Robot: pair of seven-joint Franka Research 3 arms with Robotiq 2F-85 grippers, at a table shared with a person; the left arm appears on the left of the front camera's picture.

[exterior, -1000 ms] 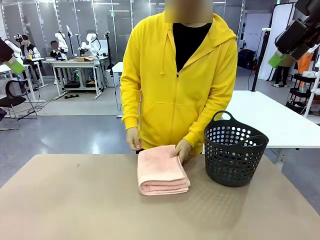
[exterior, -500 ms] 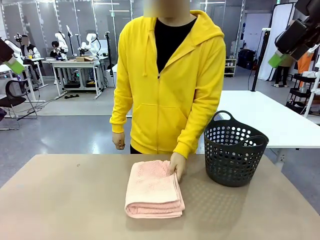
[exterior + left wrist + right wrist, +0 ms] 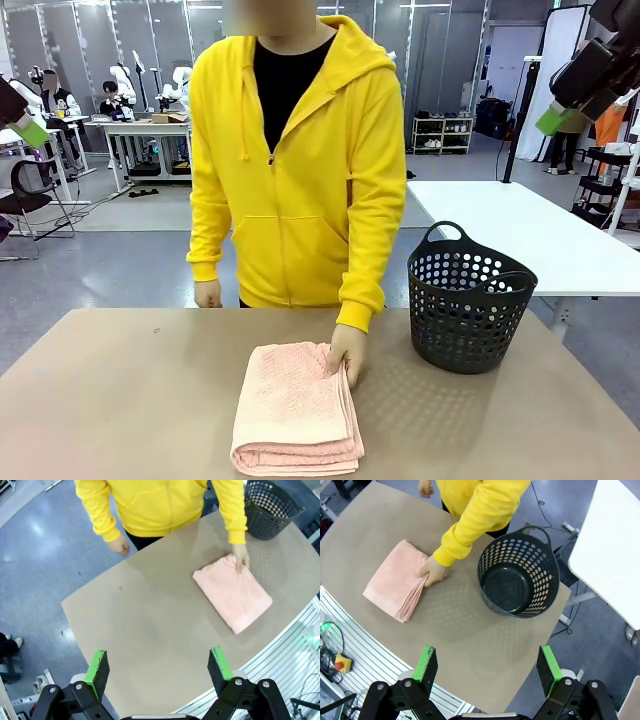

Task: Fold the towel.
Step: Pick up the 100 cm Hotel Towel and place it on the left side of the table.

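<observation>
The towel [image 3: 296, 408] lies folded into a thick salmon-pink rectangle near the table's front edge, slightly left of centre; it is also seen from above as the towel [image 3: 233, 592] and the towel [image 3: 397, 581]. A person in a yellow hoodie presses one hand [image 3: 346, 356] on its far right corner. My left gripper [image 3: 158, 672] hangs open high above the table, well clear of the cloth. My right gripper [image 3: 489, 671] is open too, high over the table's right side. Green pads of both show at the upper corners of the front view.
A dark perforated basket [image 3: 470, 299] stands empty on the table's right side, right of the towel. The person's other hand [image 3: 208, 293] hangs by the far edge. A white table [image 3: 540, 235] stands behind on the right.
The person has slid the folded towel toward the robot's side and a little left, stepping left with it. Their other hand left the towel. Both grippers stayed put.
</observation>
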